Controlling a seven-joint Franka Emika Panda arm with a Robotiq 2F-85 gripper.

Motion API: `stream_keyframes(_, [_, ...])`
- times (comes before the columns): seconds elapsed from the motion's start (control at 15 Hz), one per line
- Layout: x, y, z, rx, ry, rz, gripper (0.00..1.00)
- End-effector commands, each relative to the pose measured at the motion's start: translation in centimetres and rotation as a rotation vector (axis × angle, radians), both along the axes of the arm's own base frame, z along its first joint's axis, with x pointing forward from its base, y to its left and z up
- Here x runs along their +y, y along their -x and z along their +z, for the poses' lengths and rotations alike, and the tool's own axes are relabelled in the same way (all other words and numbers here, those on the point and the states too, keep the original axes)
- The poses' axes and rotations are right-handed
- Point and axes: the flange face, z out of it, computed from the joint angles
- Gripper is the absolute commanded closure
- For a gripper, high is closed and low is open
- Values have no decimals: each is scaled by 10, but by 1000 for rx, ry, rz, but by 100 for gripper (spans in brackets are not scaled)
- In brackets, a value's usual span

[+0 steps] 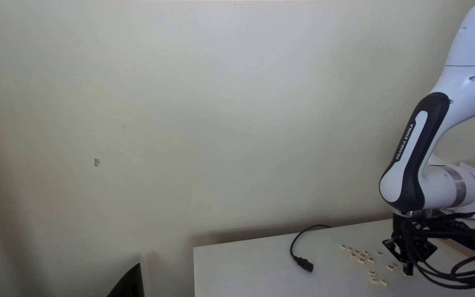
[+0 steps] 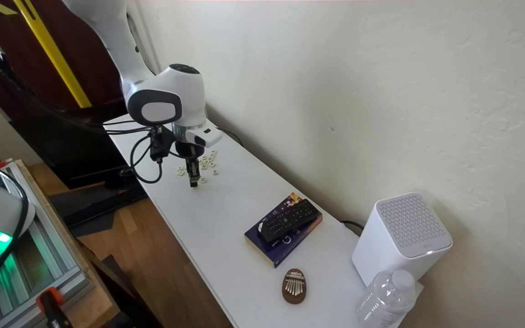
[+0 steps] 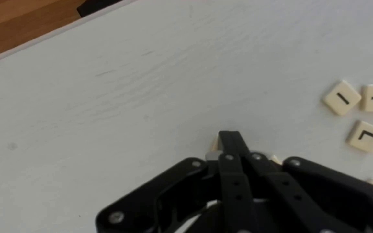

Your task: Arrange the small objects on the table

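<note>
Several small cream letter tiles lie flat on the white table (image 1: 254, 270). In an exterior view they form a loose cluster (image 1: 361, 255), a pair of tiles (image 1: 392, 267) and a group of three (image 1: 375, 280). They also show in an exterior view (image 2: 207, 162). In the wrist view, three tiles lie to the right, one of them an L tile (image 3: 367, 136). My gripper (image 3: 229, 132) points down with its fingertips together, low over the table. It also shows in both exterior views (image 1: 407, 272) (image 2: 193, 183). A tile edge (image 3: 214, 144) shows beside the fingertips, mostly hidden behind them.
A black cable with a plug (image 1: 304, 264) lies left of the tiles. A blue book (image 2: 262, 241) bears a black remote (image 2: 288, 221). A brown thumb piano (image 2: 294, 286), a white box (image 2: 401, 228) and a clear bottle (image 2: 386, 298) stand farther along. The table edge (image 3: 44, 38) shows.
</note>
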Motion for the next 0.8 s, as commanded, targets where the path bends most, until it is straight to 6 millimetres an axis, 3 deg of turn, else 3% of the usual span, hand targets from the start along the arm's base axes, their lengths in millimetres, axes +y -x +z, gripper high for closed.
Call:
stream_keyframes(0.0, [0, -3, -7, -7, 5, -1, 100])
stream_keyframes(0.73, [-38, -2, -10, -55, -20, -176, 100])
